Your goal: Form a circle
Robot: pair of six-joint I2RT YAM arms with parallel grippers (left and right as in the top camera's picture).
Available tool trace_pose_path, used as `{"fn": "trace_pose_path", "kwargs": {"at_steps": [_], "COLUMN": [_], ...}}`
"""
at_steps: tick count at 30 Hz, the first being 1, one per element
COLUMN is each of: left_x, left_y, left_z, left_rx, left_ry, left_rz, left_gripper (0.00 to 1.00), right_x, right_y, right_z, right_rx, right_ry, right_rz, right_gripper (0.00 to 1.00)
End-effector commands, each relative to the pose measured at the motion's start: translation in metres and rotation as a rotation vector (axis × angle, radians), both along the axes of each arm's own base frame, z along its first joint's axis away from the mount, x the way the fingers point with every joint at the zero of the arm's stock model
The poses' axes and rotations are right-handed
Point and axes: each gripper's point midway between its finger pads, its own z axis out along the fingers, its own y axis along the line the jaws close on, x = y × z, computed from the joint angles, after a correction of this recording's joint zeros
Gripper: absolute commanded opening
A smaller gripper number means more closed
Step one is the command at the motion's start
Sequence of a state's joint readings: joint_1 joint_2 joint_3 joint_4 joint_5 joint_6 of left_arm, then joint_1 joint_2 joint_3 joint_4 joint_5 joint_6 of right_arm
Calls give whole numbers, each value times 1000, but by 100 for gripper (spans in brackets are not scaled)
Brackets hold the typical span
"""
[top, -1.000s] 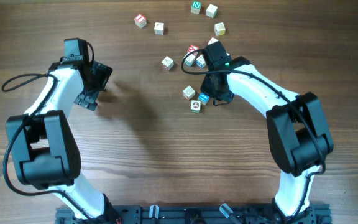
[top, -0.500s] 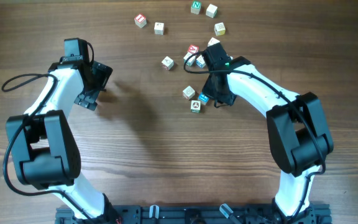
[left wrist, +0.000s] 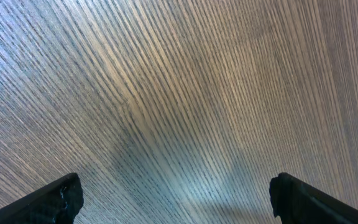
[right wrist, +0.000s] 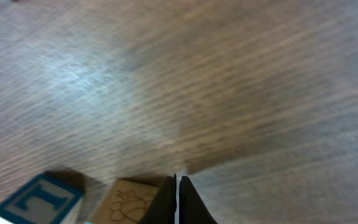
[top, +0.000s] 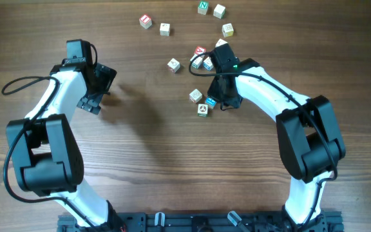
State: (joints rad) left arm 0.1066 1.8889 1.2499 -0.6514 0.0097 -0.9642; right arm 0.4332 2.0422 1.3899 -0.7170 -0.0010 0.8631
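Grainy wooden table, small pale wooden cubes scattered, left claw spread wide, right claw pressed together

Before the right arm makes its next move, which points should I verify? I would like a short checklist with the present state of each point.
1. Right tool shut and empty: ok.
2. Right tool touching the paw cube beside it: cannot tell.
3. T cube clear of the right tool, beyond the paw cube: ok.
4. Left tool open and empty over bare table: ok.
5. Cubes forming a ring: not ok, they lie scattered.
6. Left arm well apart from right arm: ok.
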Motion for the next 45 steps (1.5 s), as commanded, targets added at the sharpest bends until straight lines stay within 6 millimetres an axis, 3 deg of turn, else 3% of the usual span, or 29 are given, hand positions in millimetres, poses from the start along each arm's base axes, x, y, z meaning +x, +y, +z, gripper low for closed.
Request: {"fn": "trace_pose_path", "kwargs": {"at_steps": [1, 15, 21, 25, 37, 45], "left_x": [0, 0, 0, 0, 0, 0], "left_y": [0, 0, 0, 0, 0, 0], "left_z": [-4, -4, -4, -4, -4, -4], "left_rx": [-4, -4, -4, -4, -4, -4], "left_ry": [10, 10, 10, 10, 10, 10], "left_rz": [10, 10, 10, 10, 10, 10], "left_gripper": [100, 100, 100, 100, 100, 100], "right_x": [7, 21, 21, 15, 13, 10], "right_y": [11, 18, 18, 5, 24, 16], "right_z": [11, 16, 16, 13, 14, 13], "right_rx": [34, 37, 35, -4, 41, 11], "right_ry": [-45, -119, -119, -85, -96, -80], "right_rz": [65, 164, 162, 57, 184, 126], "right_gripper": [5, 5, 5, 5, 5, 5]}}
